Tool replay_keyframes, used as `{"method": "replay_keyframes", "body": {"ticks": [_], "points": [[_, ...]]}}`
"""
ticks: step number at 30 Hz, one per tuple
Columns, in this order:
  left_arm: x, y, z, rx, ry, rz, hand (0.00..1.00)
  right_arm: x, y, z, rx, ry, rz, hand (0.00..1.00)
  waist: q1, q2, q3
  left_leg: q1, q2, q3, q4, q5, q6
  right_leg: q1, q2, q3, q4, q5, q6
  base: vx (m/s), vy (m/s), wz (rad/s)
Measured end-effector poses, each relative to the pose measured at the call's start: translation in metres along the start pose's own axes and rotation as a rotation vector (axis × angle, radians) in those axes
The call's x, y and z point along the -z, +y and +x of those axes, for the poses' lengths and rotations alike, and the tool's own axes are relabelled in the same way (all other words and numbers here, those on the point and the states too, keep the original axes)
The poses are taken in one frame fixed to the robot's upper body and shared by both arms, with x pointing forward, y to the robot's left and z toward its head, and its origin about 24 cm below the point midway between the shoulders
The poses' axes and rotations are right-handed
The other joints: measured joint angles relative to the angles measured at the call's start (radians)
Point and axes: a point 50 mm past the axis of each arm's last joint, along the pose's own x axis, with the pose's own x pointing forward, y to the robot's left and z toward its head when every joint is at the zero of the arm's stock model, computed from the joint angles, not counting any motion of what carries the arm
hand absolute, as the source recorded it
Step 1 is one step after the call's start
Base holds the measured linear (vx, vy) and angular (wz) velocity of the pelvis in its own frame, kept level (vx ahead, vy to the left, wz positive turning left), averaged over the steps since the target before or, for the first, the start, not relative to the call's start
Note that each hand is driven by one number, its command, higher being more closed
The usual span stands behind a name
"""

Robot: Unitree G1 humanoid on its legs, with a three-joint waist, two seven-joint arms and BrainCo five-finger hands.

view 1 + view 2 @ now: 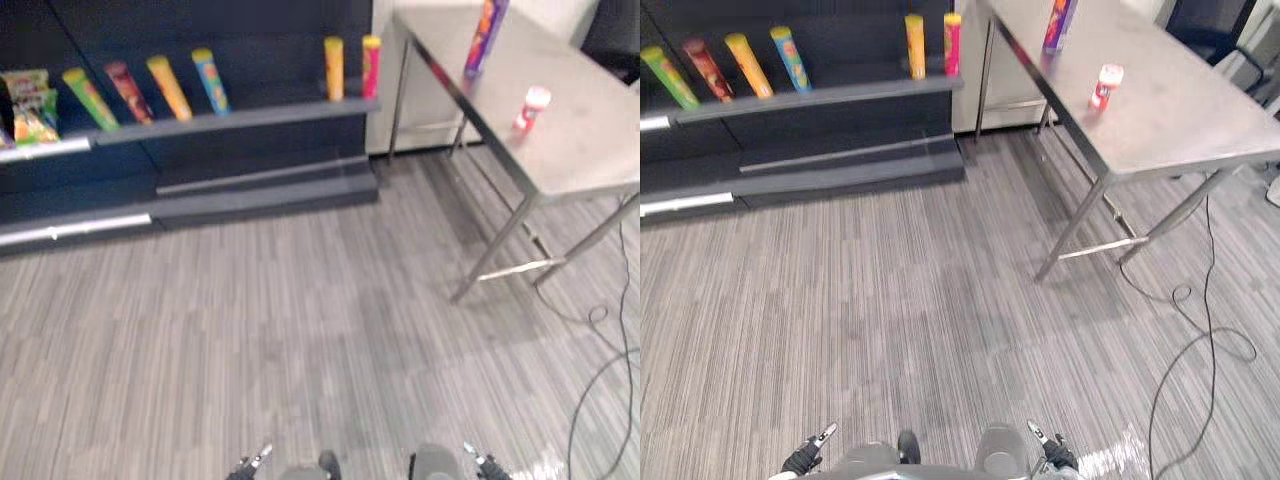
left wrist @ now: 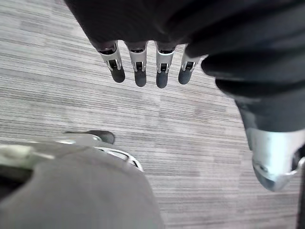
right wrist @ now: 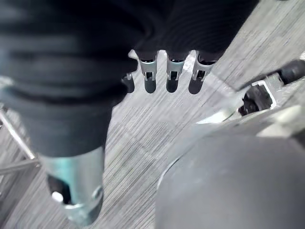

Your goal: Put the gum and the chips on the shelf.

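The left hand (image 2: 139,72) and the right hand (image 3: 172,80) hang with relaxed, empty fingers, while the gum (image 1: 532,107) and the chips (image 1: 484,38) stand on the surface (image 1: 585,150) at upper right.

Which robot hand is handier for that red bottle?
Probably the right robot hand: the gum bottle stands on the table at its side. The left robot hand is equally open, empty.

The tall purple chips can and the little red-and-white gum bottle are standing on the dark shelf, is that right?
No. The purple chips can and the gum bottle stand on the metal table, not on the dark shelf, which holds other cans. The left eye view shows it.
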Motion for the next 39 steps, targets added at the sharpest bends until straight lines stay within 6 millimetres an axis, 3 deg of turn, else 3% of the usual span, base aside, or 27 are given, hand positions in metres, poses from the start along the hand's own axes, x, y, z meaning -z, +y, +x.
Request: {"method": "replay_keyframes", "body": {"ticks": [1, 3, 4, 5, 6, 8, 9, 10, 14, 15, 16, 18, 19, 21, 23, 25, 28, 29, 30, 31, 34, 37, 39], "points": [[0.000, 0.000, 0.000, -0.001, -0.001, -0.009, 0.00, -0.002, 0.002, 0.000, -0.011, -0.008, -0.013, 0.00, 0.000, -0.001, 0.000, 0.034, 0.010, -0.006, -0.013, -0.022, -0.015, -0.050, 0.019, -0.040, -0.104, -0.036, -0.007, 0.28, -0.087, 0.19], [0.001, -0.001, 0.000, -0.007, 0.001, -0.046, 0.00, -0.003, 0.001, 0.001, -0.014, -0.009, -0.024, 0.00, -0.001, 0.003, 0.002, 0.056, 0.027, -0.013, -0.010, -0.056, -0.030, -0.088, 0.045, -0.052, -0.274, -0.031, -0.002, 0.25, -0.177, 0.22], [0.002, -0.003, 0.000, -0.012, 0.001, -0.079, 0.00, -0.002, 0.000, 0.000, -0.013, -0.007, -0.026, 0.00, -0.002, 0.011, 0.003, 0.077, 0.048, -0.028, -0.011, -0.081, -0.061, -0.088, 0.076, -0.044, -0.510, 0.003, 0.017, 0.34, -0.272, 0.34], [0.003, -0.002, 0.000, -0.015, 0.000, -0.096, 0.00, 0.001, -0.002, -0.001, -0.008, 0.001, -0.024, 0.00, -0.001, 0.011, 0.003, 0.088, 0.058, -0.040, -0.011, -0.095, -0.078, -0.087, 0.084, -0.027, -0.638, 0.043, 0.015, 0.34, -0.258, 0.38], [0.004, -0.002, -0.001, -0.018, 0.001, -0.110, 0.00, 0.003, -0.003, -0.002, -0.005, 0.007, -0.024, 0.00, -0.001, 0.011, 0.003, 0.097, 0.063, -0.048, -0.012, -0.106, -0.092, -0.085, 0.086, -0.010, -0.707, 0.072, 0.016, 0.42, -0.302, 0.40], [0.007, -0.005, -0.001, -0.025, 0.006, -0.160, 0.00, 0.012, -0.009, -0.005, 0.012, 0.028, -0.011, 0.00, -0.002, 0.007, -0.003, 0.130, 0.087, -0.067, -0.011, -0.141, -0.134, -0.077, 0.098, 0.013, -0.777, 0.212, 0.015, 0.43, -0.298, 0.27], [0.011, -0.009, -0.002, -0.028, 0.014, -0.207, 0.00, 0.010, -0.013, -0.005, 0.021, 0.023, -0.015, 0.00, 0.003, 0.045, -0.005, 0.144, 0.120, -0.063, -0.013, -0.138, -0.153, -0.089, 0.131, 0.003, -0.725, 0.204, -0.021, 0.48, -0.296, 0.13], [0.014, -0.014, -0.003, -0.020, 0.017, -0.237, 0.00, 0.008, -0.014, -0.005, 0.025, 0.013, -0.006, 0.00, 0.000, 0.052, -0.006, 0.148, 0.144, -0.060, -0.008, -0.104, -0.171, -0.102, 0.143, -0.014, -0.669, 0.146, -0.046, 0.46, -0.282, 0.13], [0.009, -0.022, -0.001, 0.004, -0.004, -0.260, 0.00, 0.008, -0.016, -0.006, 0.030, 0.006, 0.006, 0.00, 0.000, 0.063, -0.015, 0.147, 0.195, -0.065, 0.087, -0.024, -0.194, -0.053, 0.161, -0.060, -0.602, 0.032, -0.068, 0.42, -0.283, 0.27], [0.003, -0.023, -0.001, 0.014, -0.026, -0.266, 0.00, 0.008, -0.016, -0.006, 0.029, 0.001, 0.004, 0.00, -0.001, 0.062, -0.016, 0.083, 0.217, -0.083, 0.245, -0.014, -0.203, -0.022, 0.161, -0.075, -0.601, 0.004, -0.070, 0.35, -0.221, 0.42], [-0.004, -0.026, 0.001, 0.030, -0.051, -0.273, 0.00, 0.006, -0.016, -0.006, 0.027, -0.007, 0.003, 0.00, -0.001, 0.062, -0.016, -0.013, 0.237, -0.126, 0.446, 0.031, -0.239, 0.008, 0.158, -0.090, -0.601, -0.016, -0.077, 0.28, -0.145, 0.39], [-0.009, -0.032, 0.001, 0.056, -0.074, -0.280, 0.00, 0.005, -0.017, -0.006, 0.027, -0.012, 0.000, 0.00, 0.002, 0.057, -0.013, -0.116, 0.261, -0.157, 0.672, 0.051, -0.255, 0.044, 0.157, -0.099, -0.600, -0.028, -0.092, 0.25, -0.052, 0.09], [-0.012, -0.033, 0.001, 0.065, -0.085, -0.279, 0.00, 0.002, -0.014, -0.005, 0.023, -0.022, -0.002, 0.00, 0.006, 0.055, -0.013, -0.186, 0.264, -0.142, 0.799, 0.041, -0.244, 0.088, 0.157, -0.095, -0.606, -0.046, -0.101, 0.27, -0.012, -0.07], [-0.014, -0.033, 0.001, 0.073, -0.095, -0.301, 0.00, 0.002, -0.014, -0.005, 0.024, -0.026, -0.001, 0.00, 0.003, 0.055, -0.014, -0.252, 0.269, -0.096, 0.854, -0.003, -0.200, 0.146, 0.151, -0.092, -0.633, -0.069, -0.099, 0.28, 0.056, -0.03], [-0.017, -0.033, 0.002, 0.073, -0.108, -0.314, 0.00, 0.004, -0.014, -0.006, 0.034, -0.022, 0.013, 0.00, 0.009, 0.049, -0.016, -0.308, 0.282, -0.036, 0.819, -0.047, -0.182, 0.190, 0.137, -0.090, -0.652, -0.078, -0.085, 0.24, 0.129, 0.01], [-0.019, -0.030, 0.002, 0.067, -0.122, -0.339, 0.00, 0.003, -0.011, -0.005, 0.027, -0.027, 0.017, 0.00, 0.015, 0.037, -0.017, -0.348, 0.270, 0.015, 0.649, -0.066, -0.164, 0.219, 0.096, -0.075, -0.655, -0.095, -0.055, 0.23, 0.214, -0.08], [-0.018, -0.032, 0.001, 0.070, -0.120, -0.334, 0.00, 0.002, -0.011, -0.005, 0.028, -0.036, 0.011, 0.00, 0.029, 0.038, -0.024, -0.324, 0.230, -0.011, 0.240, -0.001, -0.136, 0.237, 0.049, -0.030, -0.651, -0.128, 0.011, 0.27, 0.370, -0.30], [-0.014, -0.033, 0.000, 0.068, -0.108, -0.342, 0.00, 0.002, -0.011, -0.006, 0.030, -0.035, 0.008, 0.00, 0.033, 0.040, -0.036, -0.317, 0.216, -0.025, 0.184, 0.092, -0.165, 0.245, 0.036, 0.003, -0.653, -0.141, 0.041, 0.30, 0.420, -0.44], [-0.012, -0.030, 0.000, 0.059, -0.105, -0.344, 0.00, 0.003, -0.011, -0.006, 0.030, -0.032, 0.009, 0.00, 0.035, 0.036, -0.051, -0.309, 0.198, -0.014, 0.185, 0.096, -0.158, 0.250, 0.026, 0.019, -0.664, -0.140, 0.049, 0.37, 0.369, -0.37], [-0.010, -0.023, 0.000, 0.040, -0.103, -0.338, 0.00, 0.010, -0.007, -0.007, 0.024, -0.016, 0.021, 0.00, 0.027, 0.008, -0.083, -0.313, 0.168, 0.014, 0.187, 0.063, -0.151, 0.259, 0.010, 0.061, -0.704, -0.132, 0.058, 0.33, 0.236, -0.19], [-0.009, -0.014, 0.000, 0.018, -0.091, -0.320, 0.00, 0.022, -0.002, -0.008, 0.031, 0.027, 0.085, 0.00, 0.026, -0.033, -0.118, -0.306, 0.118, 0.031, 0.246, -0.021, -0.139, 0.302, -0.007, 0.131, -0.780, -0.058, 0.056, 0.38, 0.239, -0.12], [-0.003, -0.010, 0.000, 0.019, -0.049, -0.253, 0.00, 0.027, -0.003, -0.008, 0.046, 0.055, 0.101, 0.00, 0.028, -0.032, -0.157, -0.269, 0.085, 0.051, 0.248, -0.039, -0.107, 0.300, -0.034, 0.192, -0.781, 0.019, 0.052, 0.40, 0.278, -0.29], [0.000, -0.011, 0.000, 0.030, -0.030, -0.212, 0.00, 0.023, -0.003, -0.007, 0.046, 0.044, 0.104, 0.00, 0.030, -0.016, -0.154, -0.209, 0.076, 0.063, 0.214, -0.049, -0.093, 0.237, -0.035, 0.249, -0.646, 0.054, 0.063, 0.28, 0.162, -0.61]]}}
